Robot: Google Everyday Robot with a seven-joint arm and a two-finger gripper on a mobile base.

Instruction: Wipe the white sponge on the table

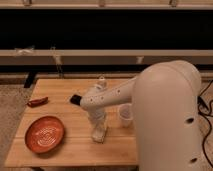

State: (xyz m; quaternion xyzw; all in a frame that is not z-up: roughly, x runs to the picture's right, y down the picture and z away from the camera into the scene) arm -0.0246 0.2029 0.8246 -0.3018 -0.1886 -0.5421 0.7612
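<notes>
Orange plate (46, 134) with concentric ridges, front left. Red, pepper-like object (37, 102), behind the plate and apart from it. Small black object (76, 99), right of the red one. Small clear bottle (101, 81), upright, rear centre. Translucent white cup (125, 116), upright, right of centre. Black cables (205, 100), far right. Pale horizontal rail (100, 52) across the dark background.

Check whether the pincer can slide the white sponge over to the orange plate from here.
Probably yes. The pincer, shut on the white sponge near the front of the table, has only bare wood between it and the orange plate.
</notes>
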